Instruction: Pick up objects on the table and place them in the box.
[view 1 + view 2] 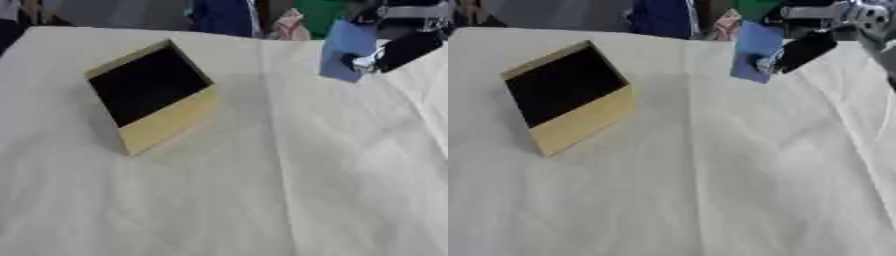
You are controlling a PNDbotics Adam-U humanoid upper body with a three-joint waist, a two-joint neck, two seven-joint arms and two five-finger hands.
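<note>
Right hand (398, 50) comes in at about one o'clock, black with a silvery bit near its tip, and its fingers are curled round a blue box-shaped object (346, 46), pinching it at the lower right edge. That blue piece hangs upright above the counter (289, 190), clear of the cloth, near the far right edge. No writing, label or brand can be read on it; it looks like a plain blue block or small box, and what it really is cannot be made out.

At about ten o'clock stands the box (166, 120), yellowish wood-coloured walls with a dark, black inside, tilted so its opening faces up and toward the camera. Nothing can be seen within the dark interior. It bears no legible marking. The box sits well apart from the hand and the blue object.

A white, creased cloth covers the counter. Much of the right arm is cut off by the upper right corner.
</note>
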